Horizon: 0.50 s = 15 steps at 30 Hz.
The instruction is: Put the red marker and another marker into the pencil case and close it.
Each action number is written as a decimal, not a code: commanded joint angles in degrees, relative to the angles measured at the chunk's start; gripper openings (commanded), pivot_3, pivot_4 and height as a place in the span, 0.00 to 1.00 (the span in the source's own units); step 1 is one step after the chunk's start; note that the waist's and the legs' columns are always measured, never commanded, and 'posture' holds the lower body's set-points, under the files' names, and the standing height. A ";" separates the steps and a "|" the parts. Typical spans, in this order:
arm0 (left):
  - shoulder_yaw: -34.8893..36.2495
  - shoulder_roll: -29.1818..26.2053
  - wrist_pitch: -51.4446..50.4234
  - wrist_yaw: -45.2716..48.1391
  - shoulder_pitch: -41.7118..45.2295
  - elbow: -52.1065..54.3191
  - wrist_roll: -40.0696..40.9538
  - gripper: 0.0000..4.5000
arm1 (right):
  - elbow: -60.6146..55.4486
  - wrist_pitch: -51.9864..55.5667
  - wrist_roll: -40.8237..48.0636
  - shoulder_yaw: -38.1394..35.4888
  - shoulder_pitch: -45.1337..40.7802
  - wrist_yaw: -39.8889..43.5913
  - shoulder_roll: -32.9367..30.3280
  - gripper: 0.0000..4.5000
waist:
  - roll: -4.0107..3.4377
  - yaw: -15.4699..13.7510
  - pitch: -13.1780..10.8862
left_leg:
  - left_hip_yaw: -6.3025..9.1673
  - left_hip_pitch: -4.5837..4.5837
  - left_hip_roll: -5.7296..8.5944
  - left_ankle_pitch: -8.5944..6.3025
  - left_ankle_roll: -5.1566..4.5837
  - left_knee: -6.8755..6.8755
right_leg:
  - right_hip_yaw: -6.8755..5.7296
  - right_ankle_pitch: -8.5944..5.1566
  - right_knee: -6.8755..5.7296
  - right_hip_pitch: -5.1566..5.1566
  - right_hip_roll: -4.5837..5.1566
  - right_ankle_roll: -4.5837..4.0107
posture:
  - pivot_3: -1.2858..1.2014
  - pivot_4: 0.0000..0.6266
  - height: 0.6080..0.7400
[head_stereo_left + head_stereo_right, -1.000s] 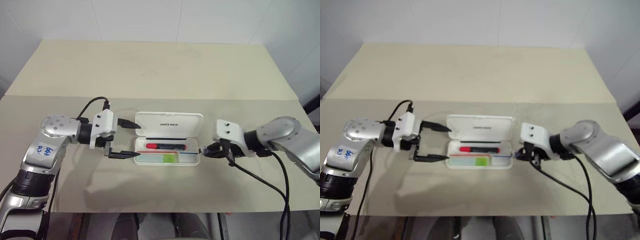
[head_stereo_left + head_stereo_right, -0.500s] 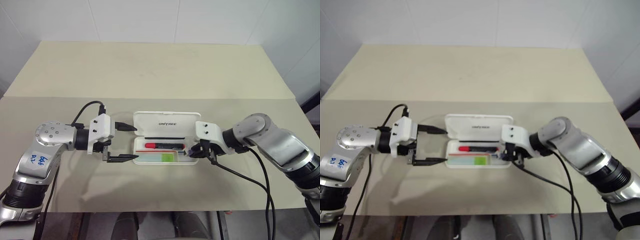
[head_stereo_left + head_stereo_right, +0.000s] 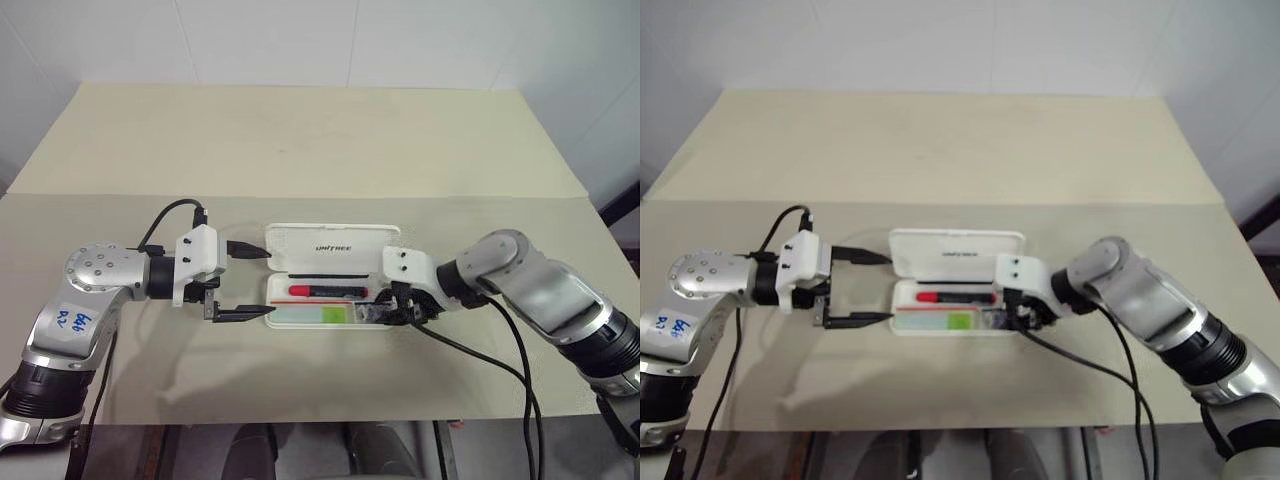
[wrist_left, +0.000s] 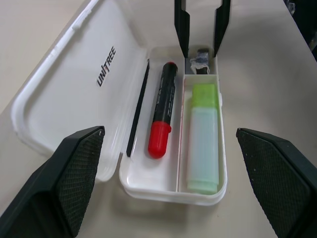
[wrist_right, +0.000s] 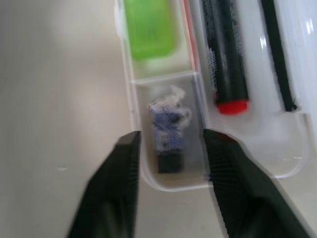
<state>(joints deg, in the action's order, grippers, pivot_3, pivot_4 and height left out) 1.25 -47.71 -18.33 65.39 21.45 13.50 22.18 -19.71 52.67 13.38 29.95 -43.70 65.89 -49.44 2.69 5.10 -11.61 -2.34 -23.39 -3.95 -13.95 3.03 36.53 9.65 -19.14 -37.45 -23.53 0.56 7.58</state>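
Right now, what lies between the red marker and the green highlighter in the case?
A thin white divider wall separates the red marker from the highlighter, seen in the left wrist view.

Open case hemmed in at both short ends; the far side of the table lies free.
The white hard plastic pencil case [image 3: 330, 290] sits near the front edge of the beige table [image 3: 300, 140], its lid [image 3: 335, 248] lying open toward the far edge. The left gripper [image 3: 245, 283], fingers spread wide, blocks the case's left end; the right gripper [image 3: 395, 312], parted over the small end compartment, blocks the right. Approach from above stays open over the black red-capped marker [image 4: 161, 116] and pale green highlighter [image 4: 203, 136].
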 commanded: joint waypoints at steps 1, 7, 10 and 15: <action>1.04 -0.37 0.44 -0.38 0.38 1.34 0.41 1.00 | 0.30 1.95 1.27 -3.14 -2.22 -1.69 3.25 0.73 | 0.00 0.00 0.00 | 0.00 0.00 0.01 0.01 0.01 0.00 | 0.00 0.00 -0.02 -0.01 0.00 0.00 | 0.52 0.24 1.00; 0.72 -0.53 1.25 0.30 1.72 -0.12 0.13 1.00 | 0.69 -2.09 9.21 -15.07 -2.11 -0.71 8.13 0.99 | 0.00 -0.25 0.00 | 0.03 -0.03 0.02 0.03 0.05 0.00 | -0.02 0.01 -0.05 -0.03 0.00 0.01 | 0.52 0.24 1.00; 0.69 -0.70 1.85 0.81 2.75 -1.41 -0.15 1.00 | -0.29 -8.53 11.82 -19.81 2.40 2.50 6.48 0.99 | 0.02 -0.60 0.01 | 0.07 -0.05 0.02 0.02 0.05 -0.04 | -0.08 0.00 0.03 0.01 0.01 0.01 | 0.52 0.24 1.00; 1.12 -1.07 2.10 1.12 4.69 -3.07 -0.23 1.00 | -0.92 -17.08 17.30 -29.82 10.93 3.15 8.14 0.99 | 0.03 -0.53 0.01 | 0.07 -0.12 0.05 0.00 0.05 -0.03 | -0.07 0.01 0.08 0.02 0.03 0.04 | 0.52 0.24 1.00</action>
<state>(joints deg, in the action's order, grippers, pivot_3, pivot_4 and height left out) 1.22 -48.11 -17.25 66.32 25.06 10.22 22.02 -18.52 39.16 27.92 4.74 -33.54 68.27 -41.70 2.72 4.58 -11.61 -2.27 -23.50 -3.90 -13.95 3.08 36.50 9.57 -19.13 -37.38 -23.50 0.59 7.62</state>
